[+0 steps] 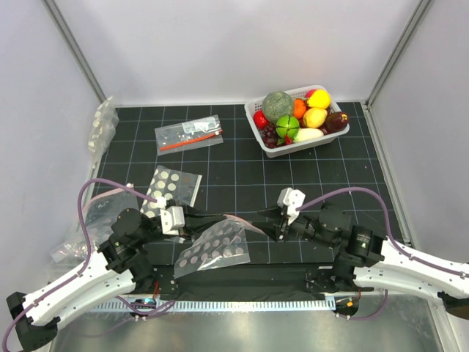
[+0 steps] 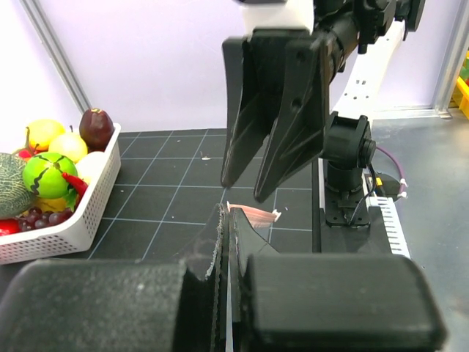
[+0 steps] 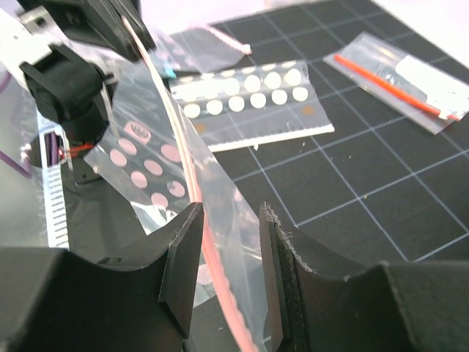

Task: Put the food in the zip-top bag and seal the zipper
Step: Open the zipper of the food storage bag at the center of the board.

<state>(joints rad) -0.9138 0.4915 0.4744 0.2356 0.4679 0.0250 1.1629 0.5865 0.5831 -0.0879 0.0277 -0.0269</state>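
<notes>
Item: zip-top bag point(image 1: 216, 249), clear with white dots. It was held up off the counter point(image 1: 234, 169) between the two arms, its body hanging toward the near edge.

Zipper point(image 3: 183, 143): a pink strip stretched along the upper edge, running from one pincer to the other.

Left pincer point(image 1: 189, 215): closed tight on the bag's mouth edge at the left end (its wrist view showed plastic pinched between the pads).

Right pincer point(image 3: 231, 213): fingers parted, straddling the pink strip at the right end. A gap showed on either side, so nothing was clamped.

Food point(image 1: 287, 126): all in the white basket point(image 1: 308, 143) at the far right of the counter, well apart from the bag.

Also logged: a clear bag with an orange-red stick point(image 1: 189, 136) lying far left of centre, and a second dotted bag point(image 1: 170, 187) lying flat just beyond the left pincer.
</notes>
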